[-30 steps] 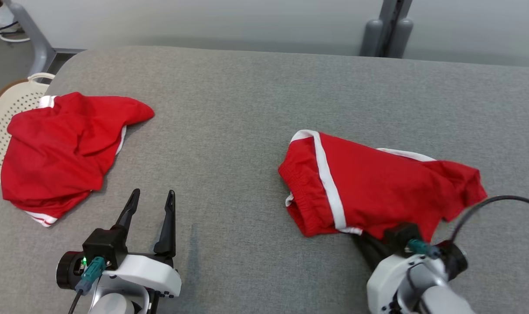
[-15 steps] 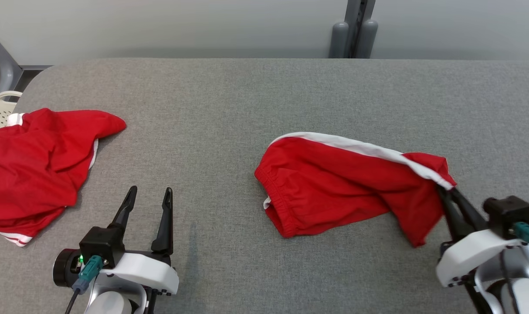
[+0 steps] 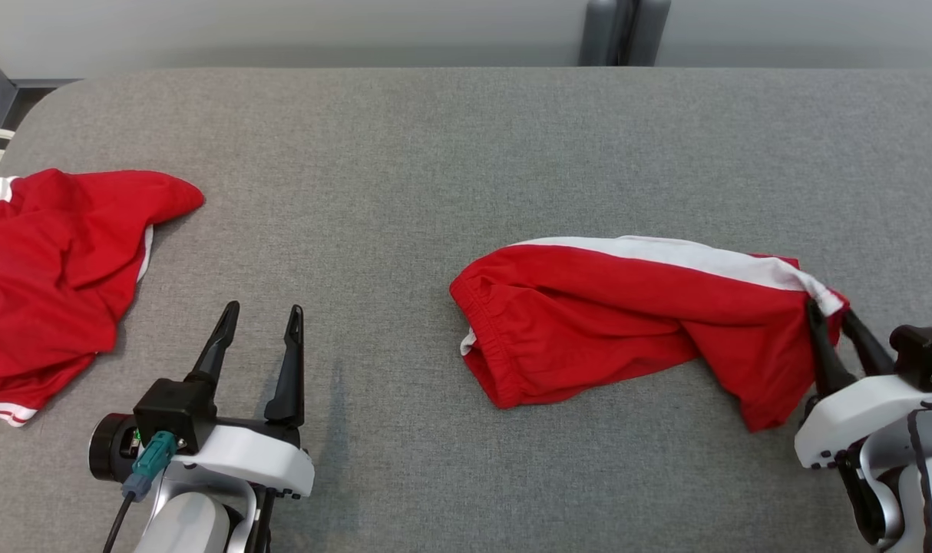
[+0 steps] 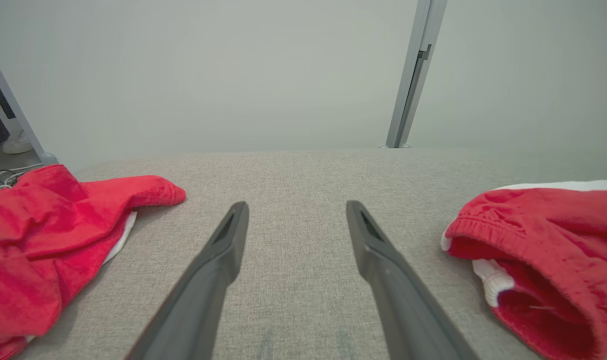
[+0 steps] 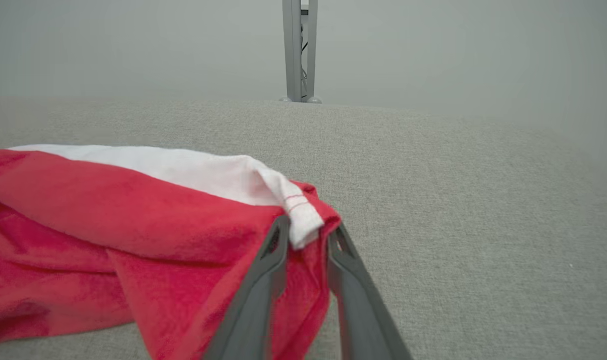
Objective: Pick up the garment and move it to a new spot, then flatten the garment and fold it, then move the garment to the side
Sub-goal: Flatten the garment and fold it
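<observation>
lower right: right gripper (image 3: 828,309) fingers around shorts (image 3: 619,322) corner, grip unclear | lower left: left gripper (image 3: 263,308) spread wide

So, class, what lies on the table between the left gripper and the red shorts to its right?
Nothing: bare grey table between the left gripper and the red shorts, as the head and left wrist views show.

light: bright diffuse light is falling from above | shadows: faint ones are pooling under the garment (image 3: 627,322) | focus: right wrist background is hazing
</observation>
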### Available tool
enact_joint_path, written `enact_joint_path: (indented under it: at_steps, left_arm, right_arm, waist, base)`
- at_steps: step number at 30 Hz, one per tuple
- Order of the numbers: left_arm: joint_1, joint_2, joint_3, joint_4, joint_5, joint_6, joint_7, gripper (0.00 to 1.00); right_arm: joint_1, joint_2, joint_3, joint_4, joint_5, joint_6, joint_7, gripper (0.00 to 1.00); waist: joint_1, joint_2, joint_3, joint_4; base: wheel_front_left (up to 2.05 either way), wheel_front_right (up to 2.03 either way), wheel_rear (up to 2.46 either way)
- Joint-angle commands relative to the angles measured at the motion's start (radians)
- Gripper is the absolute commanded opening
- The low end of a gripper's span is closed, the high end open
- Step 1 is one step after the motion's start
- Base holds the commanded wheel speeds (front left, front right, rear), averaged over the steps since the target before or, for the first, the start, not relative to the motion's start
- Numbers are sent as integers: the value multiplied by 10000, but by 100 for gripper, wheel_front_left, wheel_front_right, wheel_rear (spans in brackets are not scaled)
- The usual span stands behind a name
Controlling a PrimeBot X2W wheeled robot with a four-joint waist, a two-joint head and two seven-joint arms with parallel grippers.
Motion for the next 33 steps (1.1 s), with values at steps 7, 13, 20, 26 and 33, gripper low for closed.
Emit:
enact_joint_path:
  at_steps: [7, 13, 20, 26, 33]
  left_arm:
    - [-137, 71, 97, -8, 59, 58, -19, 100]
    - [94, 116, 151, 32, -38, 60, -18, 100]
    - [366, 167, 48, -44, -81, 104, 58, 100]
    - [453, 240, -21, -112, -134, 93, 213, 100]
    - [226, 290, -126, -184, -143, 121, 483, 100]
  right_arm:
    - [-229, 175, -316, 57, 228, -1, -1059, 100]
    - [124, 334, -183, -785, 445, -1, -1840, 100]
    - [898, 487, 31, -1845, 481, -1, -1769, 100]
    - [1523, 574, 102, -2470, 548, -1, -1524, 100]
    - [1716, 598, 115, -2658, 590, 0, -1304, 100]
  waist:
    - [0, 0, -45, -179]
    - [0, 0, -421, -410]
    - [0, 0, -850, -639]
    - [0, 0, -994, -761]
    - [0, 0, -1030, -801]
  base:
    - [0, 0, 0]
    - [0, 0, 0]
    - [0, 0, 0]
    - [0, 0, 0]
    - [0, 0, 0]
